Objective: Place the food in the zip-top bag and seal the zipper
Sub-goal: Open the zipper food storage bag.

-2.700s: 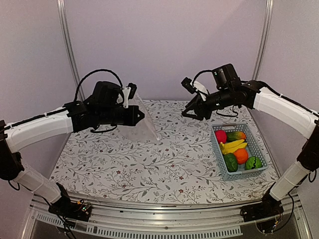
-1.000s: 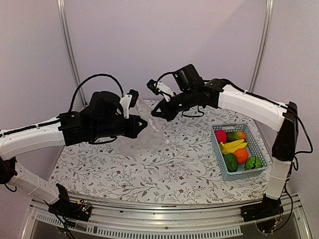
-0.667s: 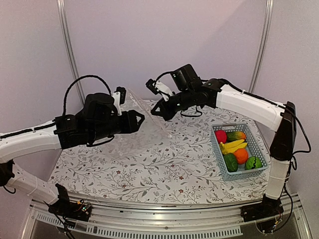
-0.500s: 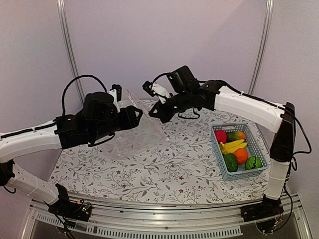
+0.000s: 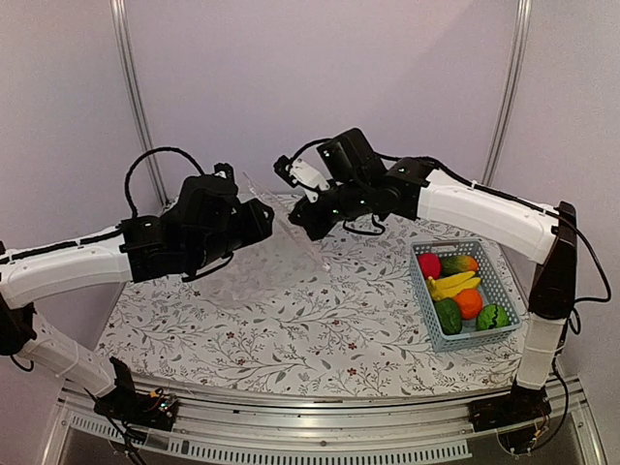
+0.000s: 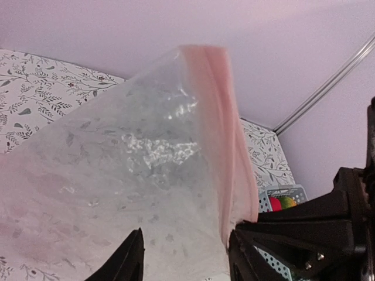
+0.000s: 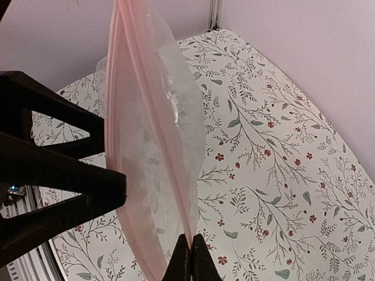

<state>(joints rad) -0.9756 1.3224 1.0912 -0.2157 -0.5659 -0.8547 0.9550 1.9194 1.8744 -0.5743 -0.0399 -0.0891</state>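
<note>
— Pink strip (image 7: pixel 132 117) I see well, but from above the bag (image 5: pixel 286 247) is almost invisible. Where is it?
— It is lifted over the back of the worktop (image 5: pixel 291 339), between both arms. The right pincer (image 7: pixel 190 257) is clenched on the strip's edge. The left pincer (image 6: pixel 184 249) stands released, with the bag just before it; the bag's bottom is cut off.
— And the fruit (image 5: pixel 453 284)?
— In the blue basket (image 5: pixel 480 339) by the right edge, well apart from the bag. Bare worktop lies between.
</note>
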